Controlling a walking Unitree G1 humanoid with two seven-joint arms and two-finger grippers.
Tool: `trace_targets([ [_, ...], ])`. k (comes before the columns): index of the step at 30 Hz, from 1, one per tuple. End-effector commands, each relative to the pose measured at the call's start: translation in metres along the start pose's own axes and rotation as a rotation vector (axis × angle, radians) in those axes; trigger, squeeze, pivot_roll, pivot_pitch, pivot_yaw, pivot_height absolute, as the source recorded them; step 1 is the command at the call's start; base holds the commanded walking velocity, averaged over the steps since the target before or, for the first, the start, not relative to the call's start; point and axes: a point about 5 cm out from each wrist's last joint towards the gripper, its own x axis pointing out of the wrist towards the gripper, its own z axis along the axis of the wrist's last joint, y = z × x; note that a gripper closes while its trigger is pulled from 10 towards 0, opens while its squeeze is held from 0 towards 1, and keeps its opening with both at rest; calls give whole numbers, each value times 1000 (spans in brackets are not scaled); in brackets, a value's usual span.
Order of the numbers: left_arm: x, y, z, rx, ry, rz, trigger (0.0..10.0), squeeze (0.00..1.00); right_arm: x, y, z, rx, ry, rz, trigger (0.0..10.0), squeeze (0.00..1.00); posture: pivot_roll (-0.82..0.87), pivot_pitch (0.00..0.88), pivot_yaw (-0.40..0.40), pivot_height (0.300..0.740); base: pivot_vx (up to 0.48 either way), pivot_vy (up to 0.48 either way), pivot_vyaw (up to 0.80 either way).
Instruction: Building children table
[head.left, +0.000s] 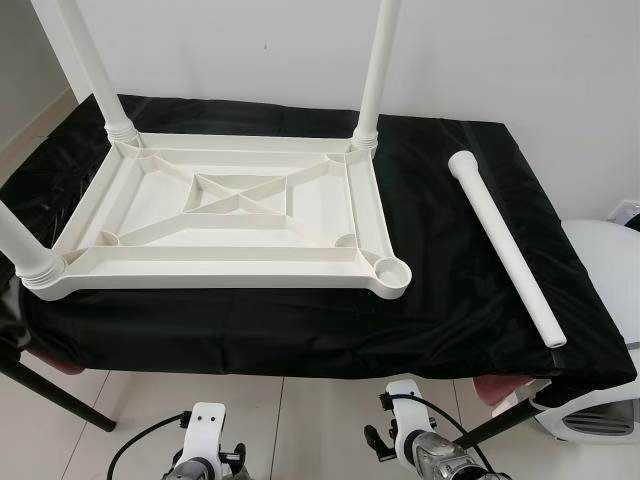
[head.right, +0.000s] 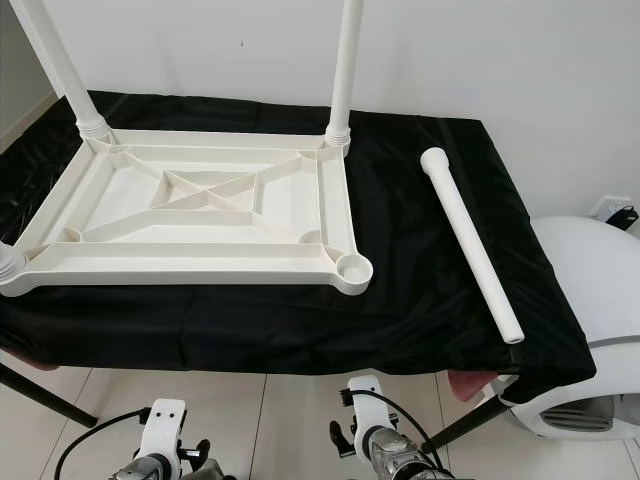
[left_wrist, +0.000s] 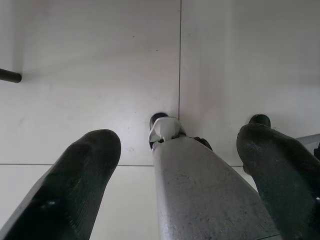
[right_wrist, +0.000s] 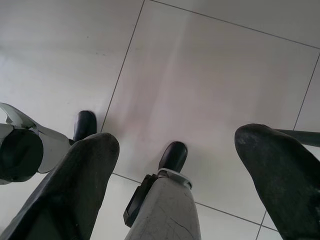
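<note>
Hanging low over the floor tiles (left_wrist: 100, 60), left tool (left_wrist: 180, 150) and right tool (right_wrist: 175, 145) both released, fingers spread

Bright, even indoor light – head views sharp, soft sheen on black cloth (head.left: 450, 300). Wrist views dimmer, near fingers (left_wrist: 75, 185) blurred – shadowy.

A surface (head.left: 420, 330) draped in black cloth (head.left: 440, 260) fills the middle of the frame, standing on a pale tiled floor (head.left: 280, 420). On the cloth, left of centre, a white tabletop (head.left: 240, 215) lies upside down, ribs up, with legs standing at three corners and an open socket (head.left: 392, 270) at its lower right corner. A loose white leg (head.left: 505, 245) lies on the cloth at the right, well apart from the tabletop, running from upper middle toward the lower right edge
</note>
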Motion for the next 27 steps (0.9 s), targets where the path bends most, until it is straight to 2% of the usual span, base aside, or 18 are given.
trace_targets([
  [1, -1, -1, -4, -9, 17, -28, 10000, 0, 0, 1, -2, 3, 16, 5, 10000, 0, 53, 0, -1, 740, 0, 0, 0],
  [27, -1, 0, -4, -10, 30, -37, 10000, 0, -1, -2, -4, -25, 35, 10, 10000, 0, 53, 0, -8, 740, 0, 0, 0],
])
